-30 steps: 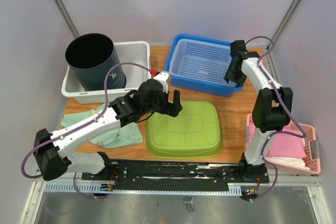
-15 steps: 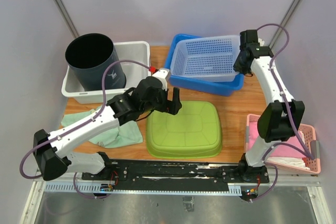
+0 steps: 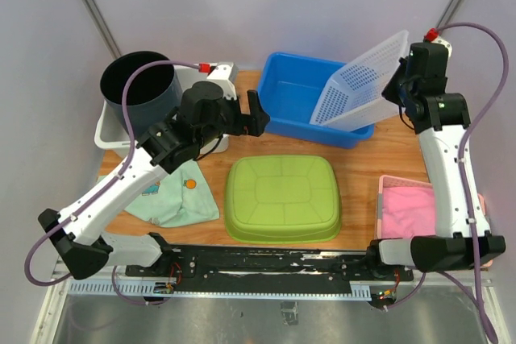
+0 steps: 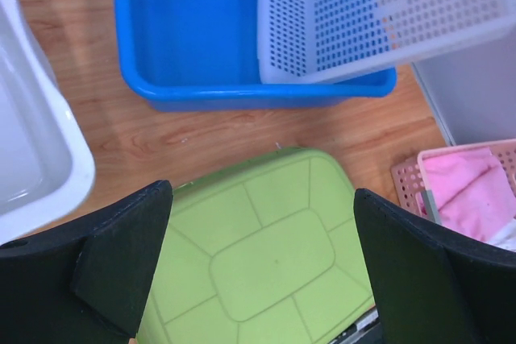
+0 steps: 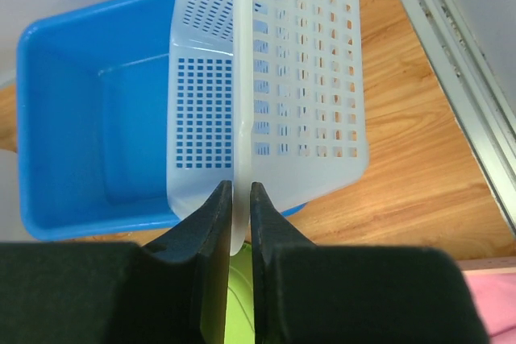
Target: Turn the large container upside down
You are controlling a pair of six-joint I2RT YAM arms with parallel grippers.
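Observation:
A white perforated basket (image 3: 359, 90) hangs tilted, its lower end still inside the blue bin (image 3: 294, 102) at the back of the table. My right gripper (image 3: 401, 84) is shut on the basket's rim; the right wrist view shows the fingers pinching that rim (image 5: 241, 199), with the basket (image 5: 298, 78) over the blue bin (image 5: 81, 118). A green container (image 3: 282, 199) lies upside down at the front centre. My left gripper (image 3: 246, 117) is open and empty, raised between the bin and the green container (image 4: 266, 255).
A black bucket (image 3: 139, 90) stands in a white tub (image 3: 205, 78) at the back left. A green cloth (image 3: 173, 199) lies at the front left. A pink basket (image 3: 427, 219) with pink cloth sits at the front right.
My right gripper has lifted the white basket's right side up and tilted it steeply out of the blue bin. My left arm has pulled back and up from the green container's edge.

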